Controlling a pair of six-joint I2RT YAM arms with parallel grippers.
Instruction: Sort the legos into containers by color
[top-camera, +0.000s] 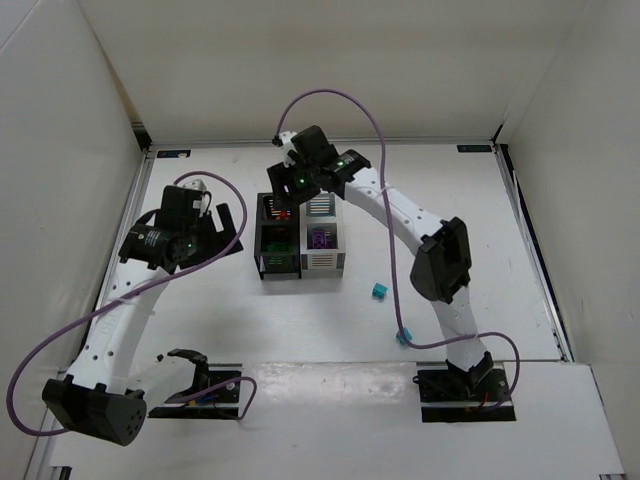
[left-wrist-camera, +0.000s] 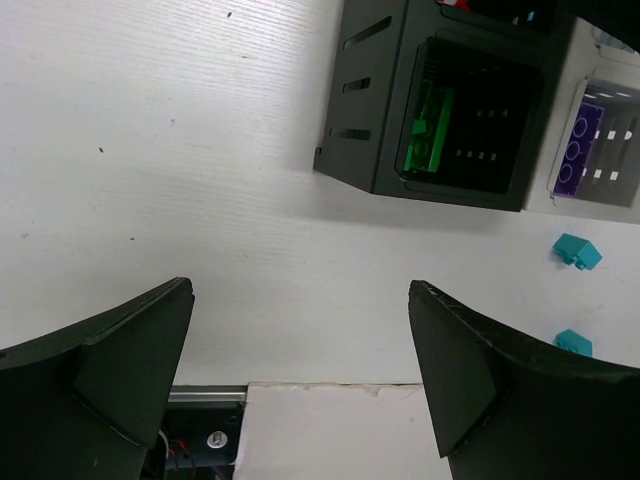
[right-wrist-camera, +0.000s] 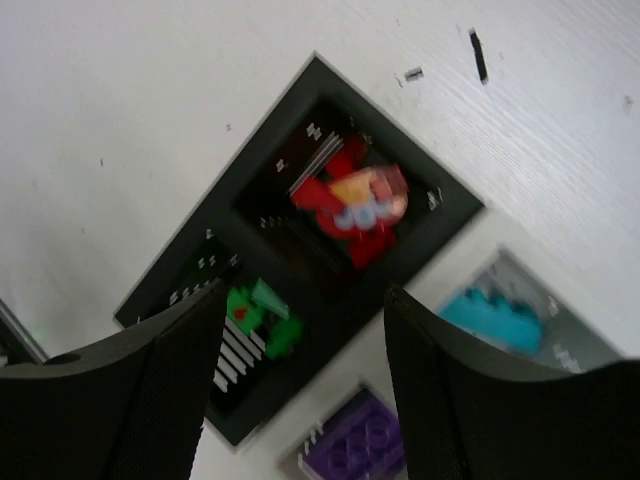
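The containers (top-camera: 300, 272) form a 2x2 block at mid-table: two black bins on the left, two white on the right. Red legos (right-wrist-camera: 350, 205) lie in the far black bin, green ones (right-wrist-camera: 262, 315) in the near black bin, teal ones (right-wrist-camera: 490, 315) in the far white bin and a purple one (right-wrist-camera: 365, 445) in the near white bin. Two teal legos lie loose on the table (top-camera: 379, 290) (top-camera: 403, 337). My right gripper (top-camera: 288, 195) hangs open and empty above the black bins. My left gripper (top-camera: 228, 228) is open and empty, left of the block.
White walls enclose the table on three sides. A raised white board (top-camera: 330, 410) covers the near edge between the arm bases. The left wrist view shows the green lego (left-wrist-camera: 430, 125), the purple lego (left-wrist-camera: 580, 150) and both loose teal legos (left-wrist-camera: 577, 250) (left-wrist-camera: 573, 342).
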